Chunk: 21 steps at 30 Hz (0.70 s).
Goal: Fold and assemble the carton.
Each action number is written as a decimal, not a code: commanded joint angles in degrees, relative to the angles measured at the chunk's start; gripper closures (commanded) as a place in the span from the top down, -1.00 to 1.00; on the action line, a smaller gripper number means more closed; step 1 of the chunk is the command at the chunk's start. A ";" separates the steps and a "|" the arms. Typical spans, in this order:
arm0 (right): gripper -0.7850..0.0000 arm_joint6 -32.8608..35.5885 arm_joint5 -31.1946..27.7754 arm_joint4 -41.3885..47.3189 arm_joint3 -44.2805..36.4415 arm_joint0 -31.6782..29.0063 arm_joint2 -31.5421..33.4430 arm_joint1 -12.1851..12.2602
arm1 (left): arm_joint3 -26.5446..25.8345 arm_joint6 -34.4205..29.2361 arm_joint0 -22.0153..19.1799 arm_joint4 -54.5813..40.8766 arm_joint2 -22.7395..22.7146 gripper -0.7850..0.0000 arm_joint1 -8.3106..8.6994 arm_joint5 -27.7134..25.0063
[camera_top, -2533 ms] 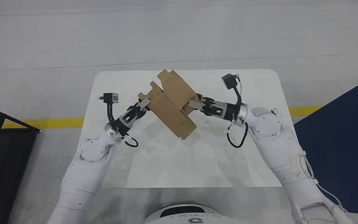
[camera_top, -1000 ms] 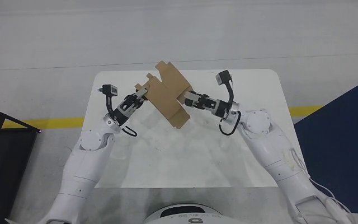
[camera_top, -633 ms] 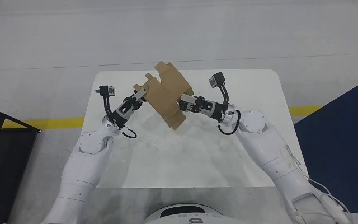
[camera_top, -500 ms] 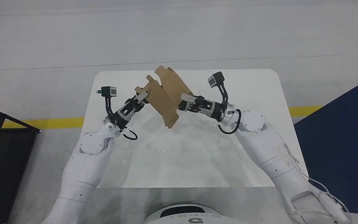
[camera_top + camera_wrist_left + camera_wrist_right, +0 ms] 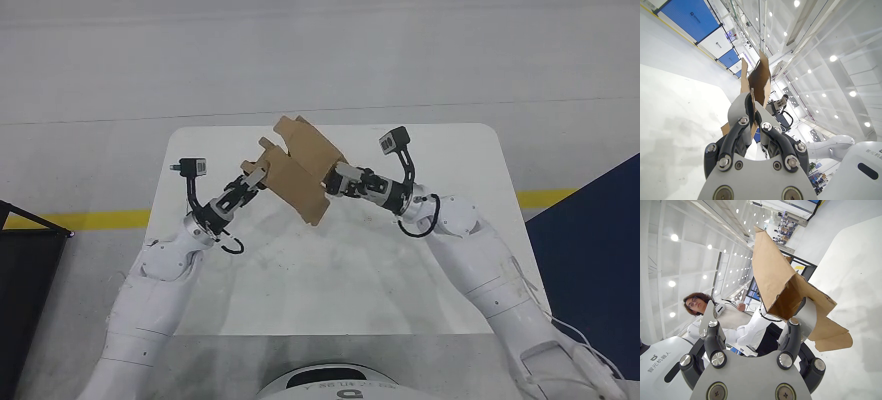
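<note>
The left jaws are pinched tight on a cardboard edge of the carton (image 5: 300,172). The right jaws are spread wide, one finger (image 5: 809,315) tucked into its open end, the other clear. The half-opened carton hangs tilted between both arms over the counter's (image 5: 330,285) far middle.

my arms (image 5: 165,262) are smooth white shells, rounded at the joints. a black cable (image 5: 232,247) loops off each wrist, and a small black camera (image 5: 196,167) stands there on a thin black stalk. my left gripper (image 5: 753,110) has a pale grey metal base plate (image 5: 757,181) with two big screws and smaller bolts, black links with silver pivots, and light grey fingers (image 5: 736,109) with dark pads. my right gripper (image 5: 757,313) is built alike, its big screws cross-headed. a white shell (image 5: 659,347) behind it carries a dark oval slot and grey print.
</note>
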 commanded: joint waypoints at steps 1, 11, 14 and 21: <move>0.75 0.19 0.07 -0.23 -0.29 -0.27 0.64 0.16 | -0.32 0.51 0.19 2.06 -0.42 -1.00 0.10 -0.60; 0.72 2.08 1.30 -0.32 -0.81 -0.19 0.94 0.28 | -2.36 2.57 1.53 6.47 -0.70 -1.00 0.28 -2.67; 0.69 2.49 1.51 0.40 -0.31 0.04 0.54 0.14 | -2.58 2.86 1.69 6.61 -0.71 -1.00 0.33 -2.83; 0.26 4.45 0.56 4.30 1.54 0.37 0.16 -0.20 | -3.22 2.88 2.09 7.96 -0.01 -1.00 0.40 -3.27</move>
